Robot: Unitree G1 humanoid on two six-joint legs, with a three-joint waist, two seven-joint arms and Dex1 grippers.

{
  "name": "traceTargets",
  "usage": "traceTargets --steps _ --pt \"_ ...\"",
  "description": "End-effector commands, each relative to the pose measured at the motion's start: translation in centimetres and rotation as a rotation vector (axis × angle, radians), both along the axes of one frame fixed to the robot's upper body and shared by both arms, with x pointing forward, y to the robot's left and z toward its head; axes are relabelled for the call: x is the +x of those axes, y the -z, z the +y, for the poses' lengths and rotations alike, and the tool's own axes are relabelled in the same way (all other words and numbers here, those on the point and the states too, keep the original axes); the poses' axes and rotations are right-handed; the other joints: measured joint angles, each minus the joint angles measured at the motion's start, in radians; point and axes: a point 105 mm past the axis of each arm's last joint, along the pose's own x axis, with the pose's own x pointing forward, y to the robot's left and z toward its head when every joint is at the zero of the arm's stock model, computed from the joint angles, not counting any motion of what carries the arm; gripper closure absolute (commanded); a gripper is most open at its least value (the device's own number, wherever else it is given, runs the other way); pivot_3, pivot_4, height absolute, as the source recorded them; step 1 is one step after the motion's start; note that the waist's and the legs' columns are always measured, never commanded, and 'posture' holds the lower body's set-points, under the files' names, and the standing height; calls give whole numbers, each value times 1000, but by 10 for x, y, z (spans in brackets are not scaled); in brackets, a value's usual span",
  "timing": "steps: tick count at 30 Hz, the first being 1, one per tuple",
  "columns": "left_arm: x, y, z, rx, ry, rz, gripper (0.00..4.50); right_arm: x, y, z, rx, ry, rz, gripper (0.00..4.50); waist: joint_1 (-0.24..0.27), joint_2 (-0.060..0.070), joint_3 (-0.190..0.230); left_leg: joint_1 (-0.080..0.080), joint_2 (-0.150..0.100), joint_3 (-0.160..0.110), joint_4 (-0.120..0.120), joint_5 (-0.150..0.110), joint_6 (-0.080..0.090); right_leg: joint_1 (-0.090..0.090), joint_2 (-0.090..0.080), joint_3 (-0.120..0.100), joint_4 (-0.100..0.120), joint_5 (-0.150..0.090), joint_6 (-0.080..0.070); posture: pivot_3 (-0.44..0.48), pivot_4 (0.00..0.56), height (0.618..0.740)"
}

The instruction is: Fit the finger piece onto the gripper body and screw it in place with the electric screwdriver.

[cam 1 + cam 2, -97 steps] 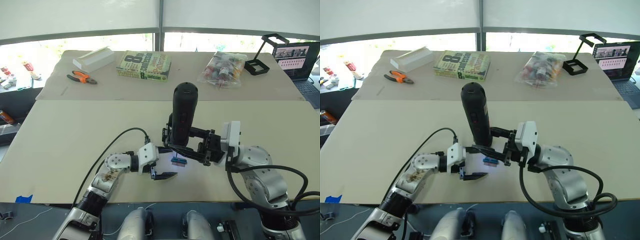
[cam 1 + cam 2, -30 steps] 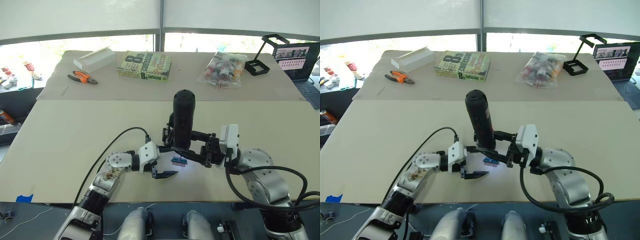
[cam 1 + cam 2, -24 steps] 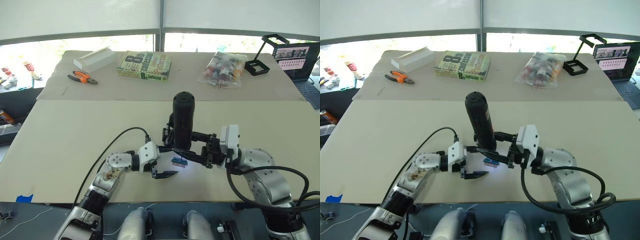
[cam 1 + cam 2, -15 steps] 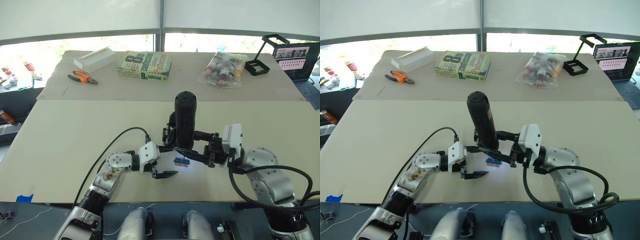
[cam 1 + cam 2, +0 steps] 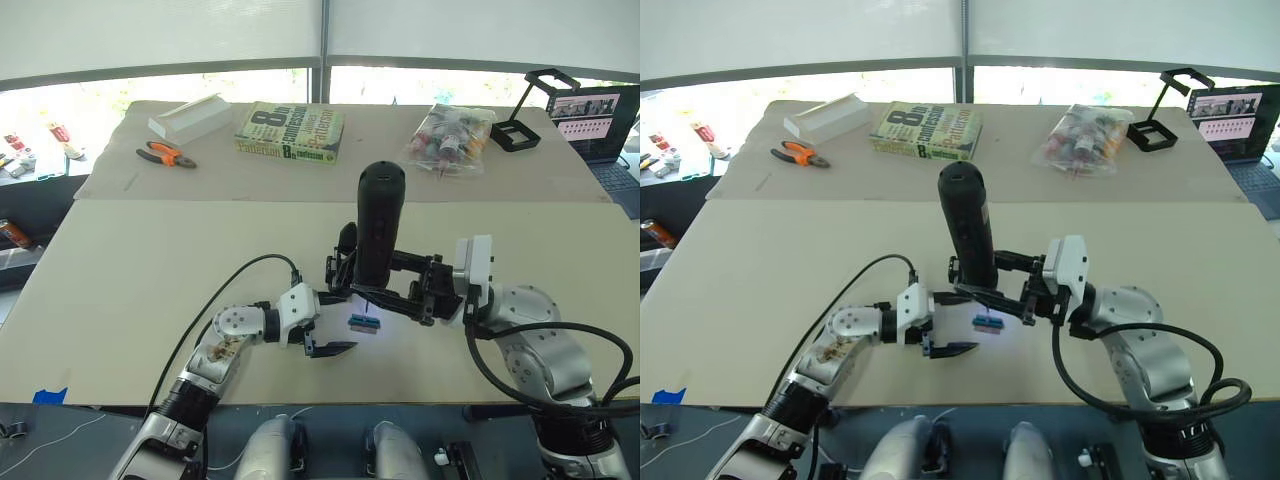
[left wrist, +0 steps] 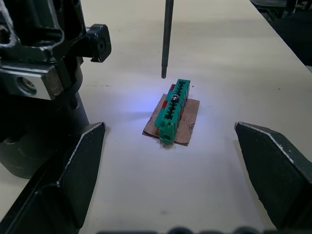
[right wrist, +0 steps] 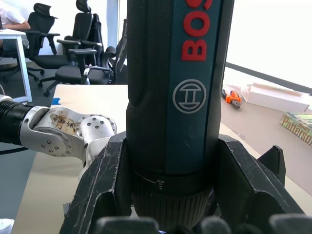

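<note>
Right gripper (image 5: 400, 287) clamped around electric screwdriver (image 5: 377, 226), upright, bit just above green block (image 6: 172, 109).
Left gripper (image 5: 330, 318) spread wide on table (image 5: 150, 260), flanking the block; gripper body (image 6: 36, 83) standing beside it.

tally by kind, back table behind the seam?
Orange-handled pliers: 1
Green paperback book: 1
Long white box: 1
Clear plastic bag of small parts: 1
Black frame stand: 1
Total: 5
</note>
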Motion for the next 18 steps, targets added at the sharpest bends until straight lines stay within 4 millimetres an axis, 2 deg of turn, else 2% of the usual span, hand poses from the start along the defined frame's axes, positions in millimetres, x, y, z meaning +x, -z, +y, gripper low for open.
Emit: traceTargets --steps 1,18 --pt "-6 8 -6 8 18 30 21 -9 -19 4 38 -33 -75 2593 0 0 0 0 0 0 0 0 0 0 0 0 0 0 0 0 150 740" --pt "-6 7 -4 12 15 30 21 -12 -10 6 30 -31 -51 2593 0 0 0 0 0 0 0 0 0 0 0 0 0 0 0 0 150 740"
